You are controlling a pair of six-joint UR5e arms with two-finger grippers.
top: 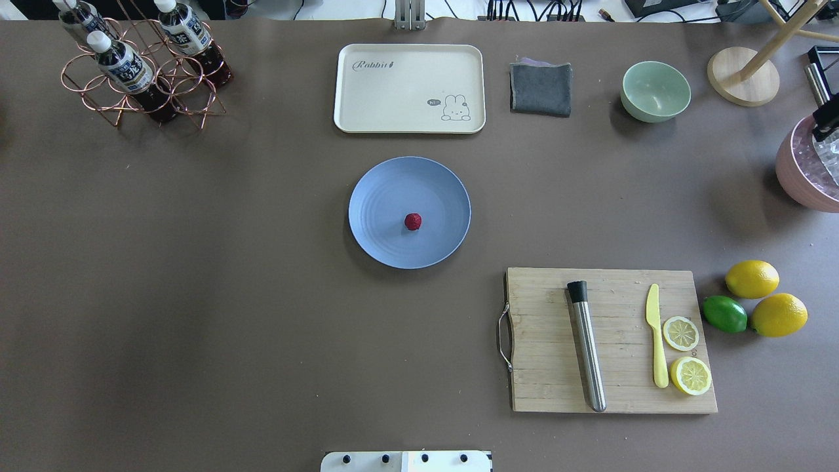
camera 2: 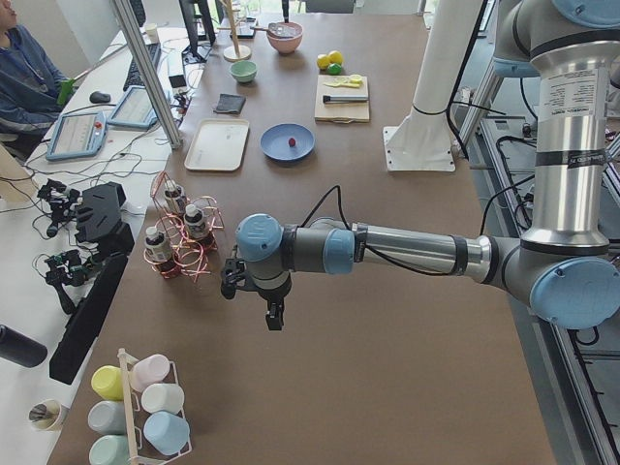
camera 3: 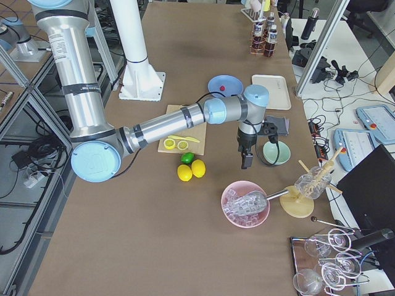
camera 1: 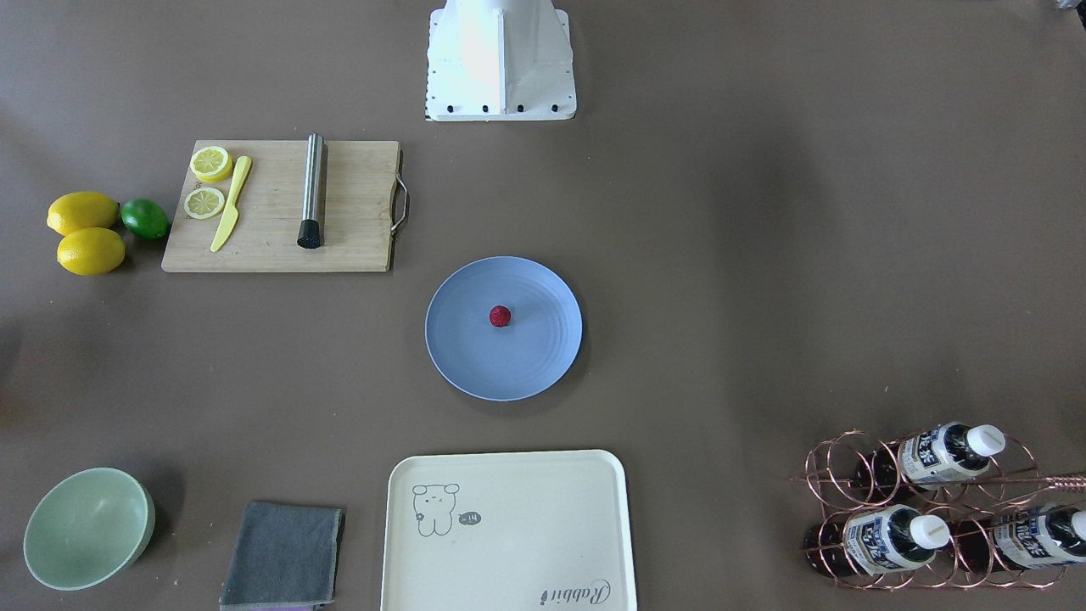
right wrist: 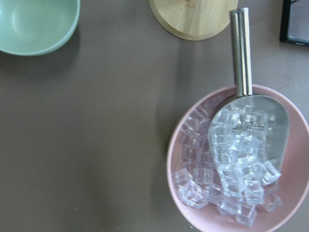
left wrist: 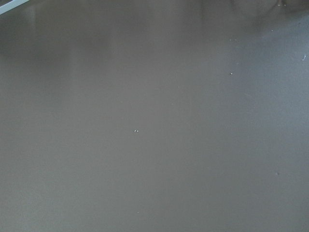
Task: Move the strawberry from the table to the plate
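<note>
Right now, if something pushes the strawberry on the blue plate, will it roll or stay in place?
It would probably roll: the strawberry looks small and roundish, with no flat side showing. It is likely very light, being far smaller than the lemons. The plate is shallow, so its low rim may not stop a hard push.

The table (top: 196, 295) bears the plate (top: 387, 190), tray (top: 393, 98), cutting board (top: 544, 328), bowl (top: 655, 90), cloth (top: 541, 88), lemons (top: 752, 278) — and, seemingly, a lime (top: 724, 313).
</note>
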